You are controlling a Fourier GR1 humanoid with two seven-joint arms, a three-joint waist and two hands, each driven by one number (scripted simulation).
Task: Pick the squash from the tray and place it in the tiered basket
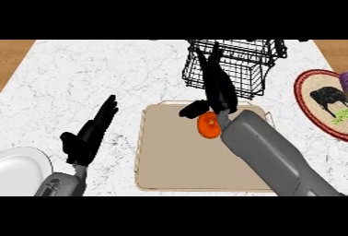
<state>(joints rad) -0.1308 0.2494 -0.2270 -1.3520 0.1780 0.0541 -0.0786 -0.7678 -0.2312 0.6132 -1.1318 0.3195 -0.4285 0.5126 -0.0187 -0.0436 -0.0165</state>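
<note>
Head view, looking steeply down. You see the squash (209,125), an orange rounded piece, at the far part of the tray (170,161), just beside your right forearm and below the palm of your right hand (221,90). Whether the squash rests on the tray's floor or is lifted off it cannot be told from this view.

Your right hand has its fingers stretched straight, pointing toward the tabletop's far edge and lying over the front of the tiered basket (234,67); the thumb sticks out to the side above the squash. The fingers are not curled round the squash, though the wrist partly hides its right side, so contact there cannot be judged.

The tray is a beige rectangle with a raised rim, set in the middle of the white marbled tabletop (88,69) and reaching toward its near edge. The tiered basket, of black wire, stands just beyond the tray's far right corner.

Your left hand (88,136) shows toward the tabletop's left side, well apart from the tray, fingers straight and holding nothing.

A white plate (20,170) lies at the near left corner. A patterned plate (326,103) with a red rim lies at the right edge.
</note>
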